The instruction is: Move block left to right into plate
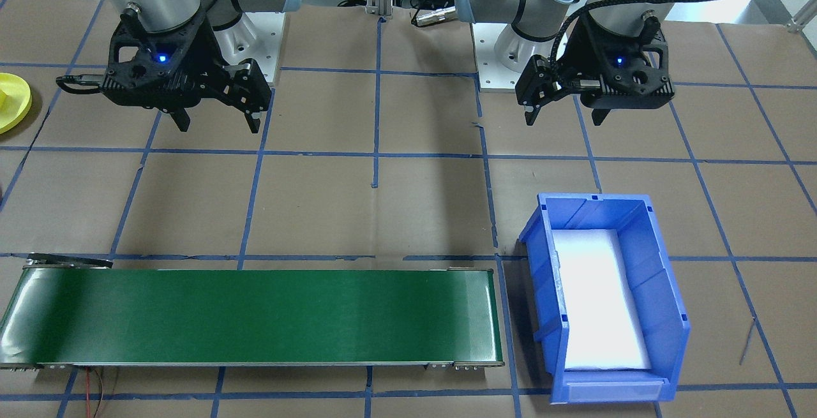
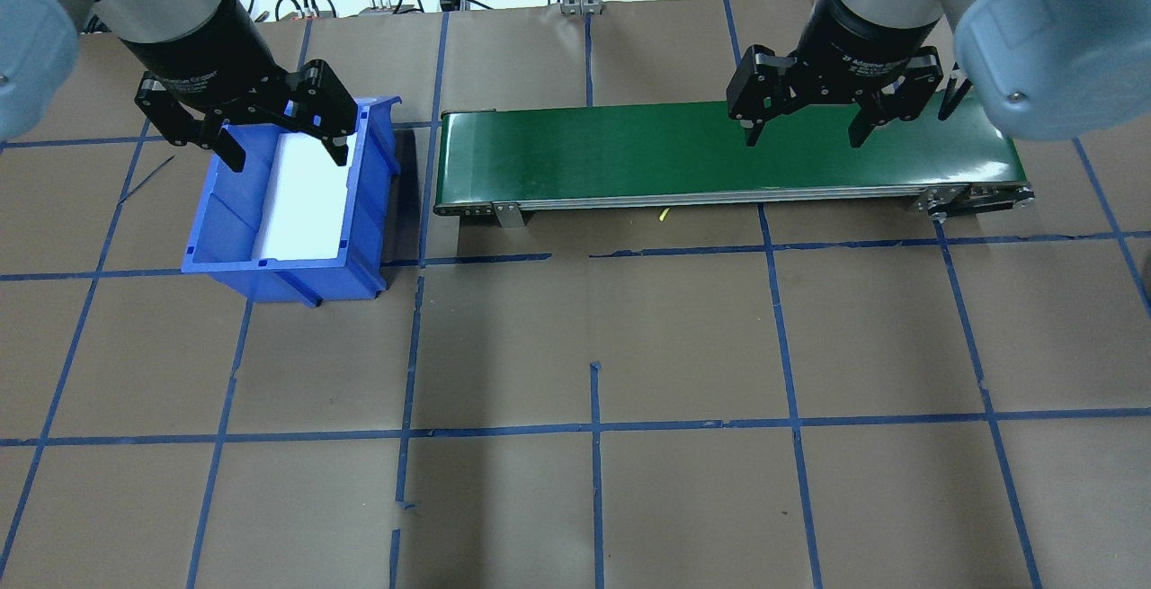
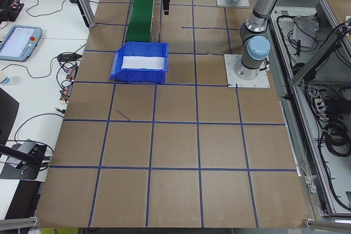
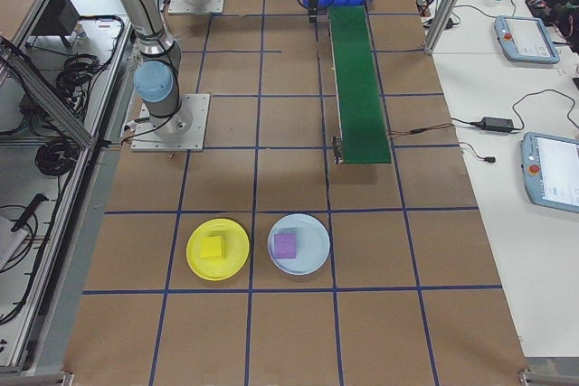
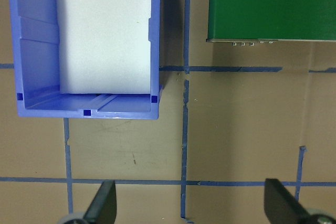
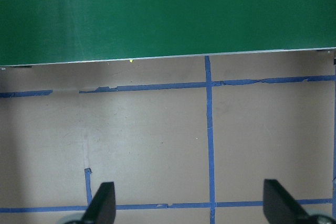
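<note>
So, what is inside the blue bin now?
Inside the blue bin lies only a white foam-like pad covering most of its floor. No block rests on it. Whatever may be under the pad is hidden.

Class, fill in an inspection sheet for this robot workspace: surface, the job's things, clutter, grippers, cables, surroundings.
Surface: brown table gridded with blue tape.
Job's things: yellow block on the yellow plate; purple block on a pale blue plate beside it.
Clutter: blue bin with white lining at one end of the green conveyor, both bare.
Grippers: left gripper open above the table beside the bin; right gripper open above the table beside the conveyor.
Cables: red and black wires by the conveyor.
Surroundings: side benches with tablets.
</note>
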`<action>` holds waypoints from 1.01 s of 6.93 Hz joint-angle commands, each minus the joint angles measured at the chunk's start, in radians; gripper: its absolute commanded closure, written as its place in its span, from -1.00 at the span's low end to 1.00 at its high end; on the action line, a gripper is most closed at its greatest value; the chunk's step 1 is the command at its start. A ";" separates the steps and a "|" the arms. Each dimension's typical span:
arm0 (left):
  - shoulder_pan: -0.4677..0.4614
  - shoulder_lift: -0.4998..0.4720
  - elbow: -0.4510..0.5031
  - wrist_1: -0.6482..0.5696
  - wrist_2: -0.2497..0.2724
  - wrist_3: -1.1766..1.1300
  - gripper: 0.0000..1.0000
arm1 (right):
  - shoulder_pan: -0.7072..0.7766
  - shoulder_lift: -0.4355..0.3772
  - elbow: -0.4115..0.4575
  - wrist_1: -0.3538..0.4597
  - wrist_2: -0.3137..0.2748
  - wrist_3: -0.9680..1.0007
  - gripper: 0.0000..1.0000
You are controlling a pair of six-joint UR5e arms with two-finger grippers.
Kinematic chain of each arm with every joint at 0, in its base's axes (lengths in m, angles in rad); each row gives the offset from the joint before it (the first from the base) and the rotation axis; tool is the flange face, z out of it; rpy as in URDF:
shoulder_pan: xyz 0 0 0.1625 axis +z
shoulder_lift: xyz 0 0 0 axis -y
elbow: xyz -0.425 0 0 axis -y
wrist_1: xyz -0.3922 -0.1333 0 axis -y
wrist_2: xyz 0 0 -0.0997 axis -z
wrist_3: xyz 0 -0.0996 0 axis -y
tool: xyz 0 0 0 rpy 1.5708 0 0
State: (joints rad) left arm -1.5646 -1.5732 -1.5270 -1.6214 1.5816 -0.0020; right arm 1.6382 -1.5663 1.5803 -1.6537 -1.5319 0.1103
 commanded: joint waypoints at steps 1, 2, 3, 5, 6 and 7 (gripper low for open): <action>-0.014 0.005 0.007 0.005 0.003 0.000 -1.00 | 0.000 -0.001 -0.005 0.000 0.003 0.000 -1.00; -0.014 0.005 0.005 0.005 0.004 0.000 -1.00 | -0.014 -0.004 -0.003 0.000 -0.001 -0.003 -1.00; -0.011 0.007 0.007 0.008 0.004 -0.001 -1.00 | -0.009 -0.005 -0.003 0.000 -0.002 -0.001 -1.00; -0.009 0.007 0.008 0.011 0.008 -0.001 -1.00 | -0.008 -0.006 -0.003 0.000 0.001 -0.001 -1.00; -0.008 0.007 0.007 0.012 0.006 -0.001 -1.00 | -0.008 -0.006 -0.003 0.002 0.003 -0.003 -1.00; -0.008 0.007 0.002 0.012 0.006 -0.001 -1.00 | -0.002 -0.006 -0.005 0.000 0.003 -0.001 -1.00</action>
State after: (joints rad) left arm -1.5732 -1.5663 -1.5211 -1.6100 1.5881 -0.0030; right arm 1.6319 -1.5720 1.5764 -1.6528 -1.5301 0.1082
